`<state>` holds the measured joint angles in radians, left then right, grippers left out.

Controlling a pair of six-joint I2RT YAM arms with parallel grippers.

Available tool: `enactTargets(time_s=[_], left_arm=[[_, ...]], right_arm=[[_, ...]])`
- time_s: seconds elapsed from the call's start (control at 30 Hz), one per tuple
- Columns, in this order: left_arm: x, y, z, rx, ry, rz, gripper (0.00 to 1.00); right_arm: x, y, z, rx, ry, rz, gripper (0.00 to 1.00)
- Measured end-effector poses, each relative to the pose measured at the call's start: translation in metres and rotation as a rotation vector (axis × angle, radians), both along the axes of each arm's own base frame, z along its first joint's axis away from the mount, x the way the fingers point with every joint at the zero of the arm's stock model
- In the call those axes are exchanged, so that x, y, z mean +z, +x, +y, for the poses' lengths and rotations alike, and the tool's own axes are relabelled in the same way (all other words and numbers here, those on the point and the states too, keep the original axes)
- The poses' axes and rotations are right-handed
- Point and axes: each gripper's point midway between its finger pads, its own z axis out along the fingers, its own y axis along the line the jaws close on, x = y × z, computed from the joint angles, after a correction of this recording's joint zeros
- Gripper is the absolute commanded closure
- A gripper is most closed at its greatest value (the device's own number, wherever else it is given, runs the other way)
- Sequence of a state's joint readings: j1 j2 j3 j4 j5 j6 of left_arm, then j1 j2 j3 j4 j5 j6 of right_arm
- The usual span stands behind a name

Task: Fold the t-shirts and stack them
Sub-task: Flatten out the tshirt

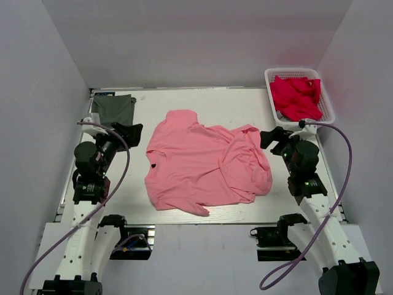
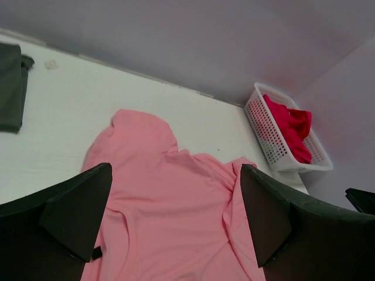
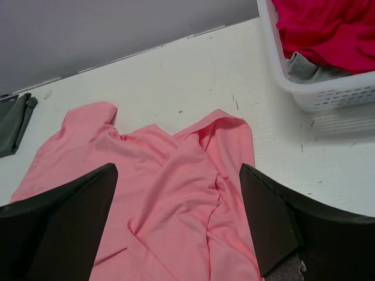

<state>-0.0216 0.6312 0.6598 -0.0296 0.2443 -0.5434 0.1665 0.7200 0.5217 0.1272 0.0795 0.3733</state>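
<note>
A salmon-pink t-shirt (image 1: 202, 163) lies crumpled and partly folded over itself in the middle of the white table (image 1: 196, 101); it also fills the left wrist view (image 2: 170, 205) and the right wrist view (image 3: 170, 193). A dark grey folded t-shirt (image 1: 114, 109) rests at the table's far left corner (image 2: 10, 88). My left gripper (image 1: 132, 133) hovers open just left of the pink shirt, empty. My right gripper (image 1: 270, 138) hangs open at the shirt's right edge, also holding nothing.
A white plastic basket (image 1: 325, 104) at the far right corner holds red cloth (image 1: 296, 96) and a bit of grey cloth (image 3: 304, 67). Grey walls enclose the table on three sides. Purple cables loop from both arms.
</note>
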Motion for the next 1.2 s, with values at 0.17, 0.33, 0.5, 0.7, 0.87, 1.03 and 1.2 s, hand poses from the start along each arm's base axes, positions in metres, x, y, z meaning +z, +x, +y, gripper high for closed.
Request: enactTargets(time_s=[0.17, 0.33, 0.5, 0.7, 0.87, 1.03, 1.2], left_arm=[[-0.032, 0.016, -0.003, -0.004, -0.054, 0.145, 0.0], [-0.063, 0.022, -0.02, -0.098, -0.054, 0.263, 0.0], [-0.084, 0.018, -0.068, -0.363, -0.088, 0.347, 0.0], [-0.146, -0.029, -0.155, -0.648, -0.021, 0.592, 0.0], [-0.182, -0.1, -0.213, -0.827, 0.142, 0.763, 0.0], [-0.231, -0.162, -0.248, -0.889, 0.397, 0.967, 0.03], [-0.263, -0.189, -0.229, -0.798, 0.572, 1.093, 0.17]], right_arm=[[-0.005, -0.002, 0.001, 0.001, 0.021, 0.024, 0.1], [-0.008, -0.003, 0.0, -0.006, 0.022, 0.041, 0.1], [-0.029, -0.004, -0.007, -0.043, -0.037, 0.218, 0.1], [-0.058, -0.004, -0.002, -0.03, -0.074, 0.402, 0.1], [-0.086, -0.023, 0.0, -0.018, -0.098, 0.538, 0.1], [-0.094, -0.038, -0.007, -0.047, -0.098, 0.579, 0.1], [-0.108, -0.053, -0.013, -0.075, -0.096, 0.619, 0.1]])
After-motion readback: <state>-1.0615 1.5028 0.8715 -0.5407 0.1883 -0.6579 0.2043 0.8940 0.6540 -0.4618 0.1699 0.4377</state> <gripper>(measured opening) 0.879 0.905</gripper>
